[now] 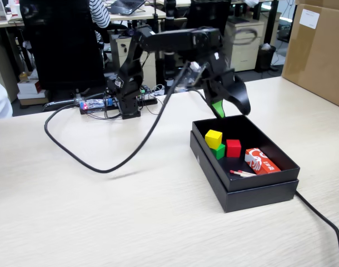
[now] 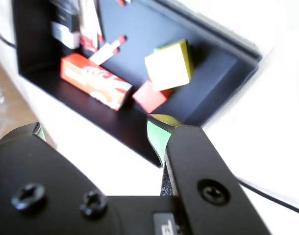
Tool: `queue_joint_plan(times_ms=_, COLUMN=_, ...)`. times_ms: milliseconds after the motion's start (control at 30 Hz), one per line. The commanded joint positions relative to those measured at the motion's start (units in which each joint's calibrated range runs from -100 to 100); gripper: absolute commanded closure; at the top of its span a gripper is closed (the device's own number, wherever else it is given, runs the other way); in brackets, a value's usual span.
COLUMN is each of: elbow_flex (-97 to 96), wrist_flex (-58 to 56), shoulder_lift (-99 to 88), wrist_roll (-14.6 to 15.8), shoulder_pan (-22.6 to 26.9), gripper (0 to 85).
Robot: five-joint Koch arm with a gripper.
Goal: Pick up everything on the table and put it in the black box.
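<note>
The black box (image 1: pixel 257 198) stands on the beige table (image 1: pixel 103 217), right of centre in the fixed view. Inside it a yellow cube (image 1: pixel 213 138) rests tilted on a green cube (image 1: pixel 220 151), and a red cube (image 1: pixel 233 148) sits beside them. My gripper (image 1: pixel 229 108) hovers near the box's far right corner, open, with nothing between its green-padded fingers. In the wrist view the gripper (image 2: pixel 98 132) frames the near box wall (image 2: pixel 117 129). Beyond it lie the yellow cube (image 2: pixel 169 64) and the red cube (image 2: pixel 150 96); the green cube is only a sliver behind the yellow one.
A red-and-white packet (image 1: pixel 262 161) and a small red-tipped stick (image 1: pixel 243 173) also lie in the box. A brown cardboard carton (image 1: pixel 319 50) stands at the far right. Black cables (image 1: pixel 103 164) run across the table from the arm's base (image 1: pixel 126 103) and past the box's right corner.
</note>
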Motion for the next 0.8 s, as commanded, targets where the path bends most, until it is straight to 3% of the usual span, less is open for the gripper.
queue_joint_plan(times_ms=0, elbow_flex=-1.90, wrist_flex=-0.08, shoulder_lift=-14.87, wrist_roll=-0.88, shoulder_pan=-2.05, gripper=42.6)
queue_joint_plan(times_ms=200, elbow_flex=-13.41, wrist_flex=2.77, shoulder_lift=-31.50, wrist_roll=-3.32, shoulder_pan=-6.74, gripper=42.6)
queue_joint_plan(times_ms=367, elbow_flex=-25.01, wrist_flex=9.94, shoulder_lift=-42.52, wrist_roll=-7.96, shoulder_pan=-13.04, gripper=42.6)
queue_joint_plan(times_ms=533, elbow_flex=-37.44, wrist_flex=14.35, shoulder_lift=-53.76, wrist_roll=-10.35, shoulder_pan=-16.70, gripper=42.6)
queue_joint_plan(times_ms=767, elbow_flex=-53.12, wrist_flex=14.43, shoulder_lift=-69.03, wrist_roll=-9.23, shoulder_pan=-17.44, gripper=38.4)
